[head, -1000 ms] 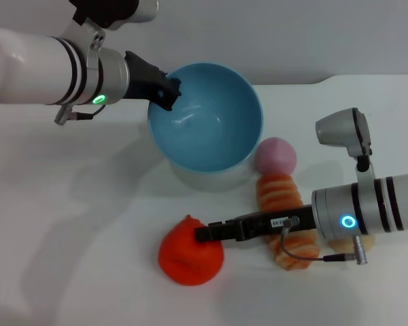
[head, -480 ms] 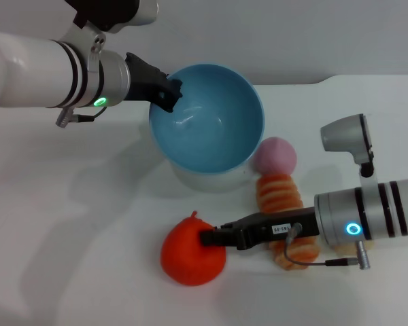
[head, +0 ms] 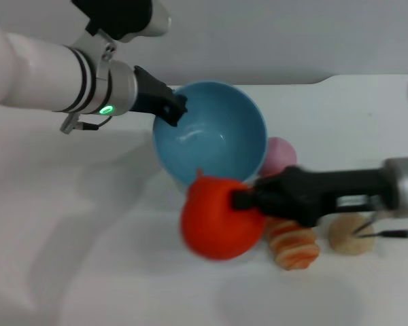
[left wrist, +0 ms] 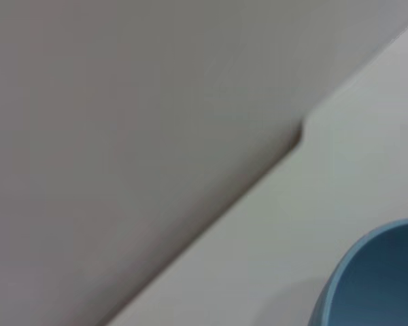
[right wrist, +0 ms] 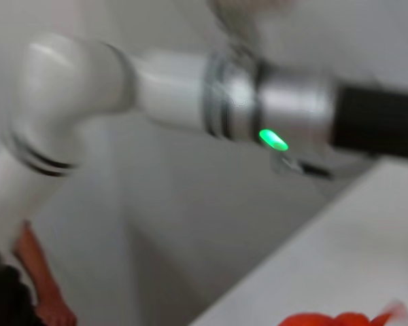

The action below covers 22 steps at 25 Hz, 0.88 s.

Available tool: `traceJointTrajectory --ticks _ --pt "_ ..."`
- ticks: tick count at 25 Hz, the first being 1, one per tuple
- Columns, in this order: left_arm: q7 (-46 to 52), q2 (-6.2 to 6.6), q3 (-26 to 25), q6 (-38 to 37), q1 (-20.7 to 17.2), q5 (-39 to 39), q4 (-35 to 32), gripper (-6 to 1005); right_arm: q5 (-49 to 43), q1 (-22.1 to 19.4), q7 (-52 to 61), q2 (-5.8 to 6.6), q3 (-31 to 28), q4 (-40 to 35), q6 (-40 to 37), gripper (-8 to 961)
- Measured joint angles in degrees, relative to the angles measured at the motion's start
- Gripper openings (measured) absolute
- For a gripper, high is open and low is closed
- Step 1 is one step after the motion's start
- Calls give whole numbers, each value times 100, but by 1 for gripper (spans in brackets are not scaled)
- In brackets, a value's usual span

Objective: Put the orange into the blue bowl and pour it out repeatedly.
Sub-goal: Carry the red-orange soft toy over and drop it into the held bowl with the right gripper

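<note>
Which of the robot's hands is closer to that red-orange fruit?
The right gripper: it grips the orange in the air. The left gripper sits farther off, on the blue bowl's far rim.

blue bowl (left wrist: 377,278): rim at corner | white table (left wrist: 285,224) | grey wall (left wrist: 122,102)

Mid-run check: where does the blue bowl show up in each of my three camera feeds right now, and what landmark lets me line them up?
Head view: the blue bowl sits upper centre, the left gripper at its rim, the orange just in front, held up by the right gripper.
Left wrist view: only a blue rim arc in one corner.
Right wrist view: the bowl is not in it.
Shared landmark: the white table.
</note>
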State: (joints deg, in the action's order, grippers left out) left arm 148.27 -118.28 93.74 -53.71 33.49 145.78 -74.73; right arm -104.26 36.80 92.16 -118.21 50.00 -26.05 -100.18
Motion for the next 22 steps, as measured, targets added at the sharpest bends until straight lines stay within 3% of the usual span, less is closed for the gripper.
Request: traceJointTrajectory --ticks 5,8,13,22 --pt "22 3 -29 -585 250 -9 36 -1 626 -500 323 249 -45 -1069 -789 30" --pt "70 -13 1 -884 258 -42 -46 -1 727 -682 472 305 -204 -1323 -802 31" --pt "303 -23 101 -1277 261 -57 -157 -1 474 -820 285 321 -294 -1188 -548 32" --pt "308 -22 285 -1105 207 -192 -145 -2 267 -774 360 295 -275 -760 51 35"
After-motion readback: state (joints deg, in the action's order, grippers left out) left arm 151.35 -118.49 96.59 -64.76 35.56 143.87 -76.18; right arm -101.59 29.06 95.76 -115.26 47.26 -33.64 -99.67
